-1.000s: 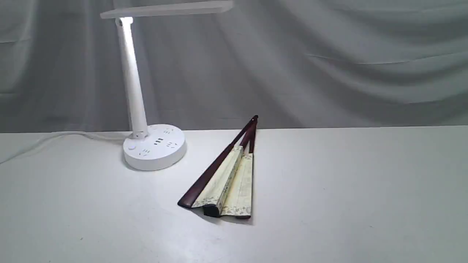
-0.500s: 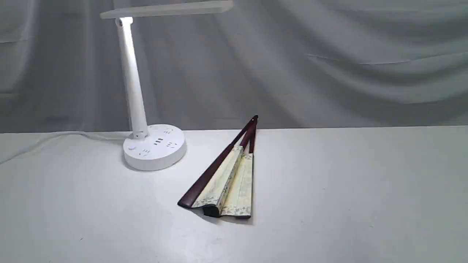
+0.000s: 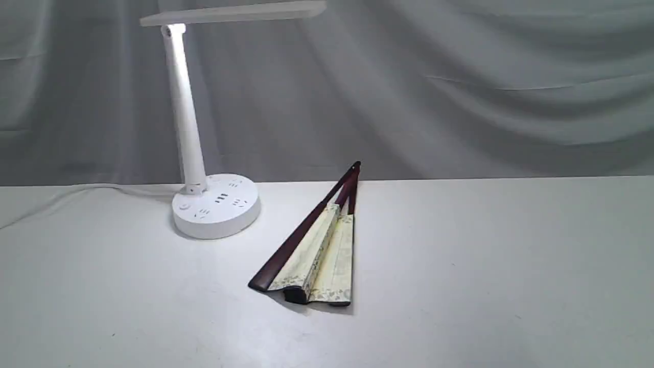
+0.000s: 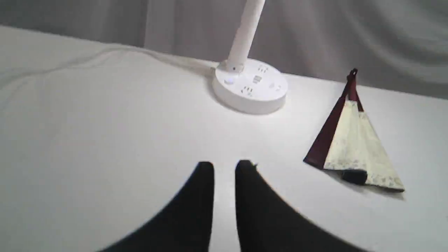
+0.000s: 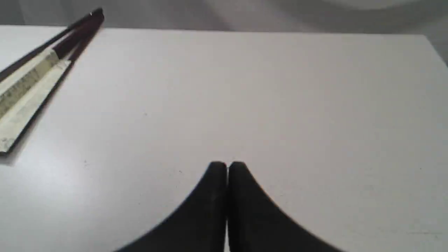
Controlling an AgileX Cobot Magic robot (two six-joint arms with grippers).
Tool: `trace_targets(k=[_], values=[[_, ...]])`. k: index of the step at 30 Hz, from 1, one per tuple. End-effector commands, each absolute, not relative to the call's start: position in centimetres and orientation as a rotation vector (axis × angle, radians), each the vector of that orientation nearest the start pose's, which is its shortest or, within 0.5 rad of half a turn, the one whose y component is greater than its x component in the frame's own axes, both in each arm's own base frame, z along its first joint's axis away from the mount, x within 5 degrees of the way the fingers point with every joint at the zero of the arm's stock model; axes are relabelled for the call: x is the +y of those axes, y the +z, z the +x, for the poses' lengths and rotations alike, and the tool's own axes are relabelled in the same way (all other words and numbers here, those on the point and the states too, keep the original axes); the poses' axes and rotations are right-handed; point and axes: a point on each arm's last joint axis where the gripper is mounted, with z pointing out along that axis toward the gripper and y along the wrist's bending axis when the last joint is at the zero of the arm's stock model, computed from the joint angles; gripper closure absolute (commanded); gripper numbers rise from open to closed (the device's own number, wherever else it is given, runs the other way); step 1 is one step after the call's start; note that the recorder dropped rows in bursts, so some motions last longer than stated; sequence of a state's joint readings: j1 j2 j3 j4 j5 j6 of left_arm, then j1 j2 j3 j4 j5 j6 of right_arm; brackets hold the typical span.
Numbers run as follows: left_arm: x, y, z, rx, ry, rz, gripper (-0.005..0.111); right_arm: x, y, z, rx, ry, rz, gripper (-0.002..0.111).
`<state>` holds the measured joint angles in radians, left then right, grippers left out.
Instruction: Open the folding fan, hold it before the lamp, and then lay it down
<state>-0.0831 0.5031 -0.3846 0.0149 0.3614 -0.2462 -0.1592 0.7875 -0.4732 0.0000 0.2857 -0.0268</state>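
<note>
The folding fan lies on the white table, spread only a little, its cream leaf bunched between dark maroon guards and its pivot end pointing toward the back. To its left stands the white lamp, lit, with its flat head high above. Neither gripper shows in the exterior view. My left gripper hovers over bare table with a narrow gap between its black fingers, empty, well short of the fan and the lamp base. My right gripper is shut with nothing in it, far from the fan.
A white cable runs from the lamp base off to the left along the table's back. A grey curtain hangs behind the table. The table's right corner shows in the right wrist view.
</note>
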Motion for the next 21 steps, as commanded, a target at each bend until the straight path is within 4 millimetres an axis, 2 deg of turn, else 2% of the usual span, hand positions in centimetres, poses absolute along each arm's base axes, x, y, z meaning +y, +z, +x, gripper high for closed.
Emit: trace_targets(k=[1,5,10,15,21], values=[[-1.0,26.5,12.0,2.031,-0.198,-0.157,0.085,-2.7,26.3,16.6,2.123,-0.122,0.127,0.108],[-1.1,25.3,13.6,2.126,-0.185,-0.162,0.079,-2.8,25.2,17.5,2.189,-0.116,0.131,0.108],[-1.3,25.5,15.7,2.221,-0.178,-0.173,0.079,-2.9,24.2,18.0,2.247,-0.111,0.134,0.108],[-1.6,26.2,19.2,2.273,-0.176,-0.171,0.079,-2.9,24.0,18.2,2.259,-0.103,0.143,0.108],[-2.4,25.5,23.1,2.357,-0.204,-0.098,0.079,-2.9,24.0,18.2,2.255,-0.086,0.163,0.108]])
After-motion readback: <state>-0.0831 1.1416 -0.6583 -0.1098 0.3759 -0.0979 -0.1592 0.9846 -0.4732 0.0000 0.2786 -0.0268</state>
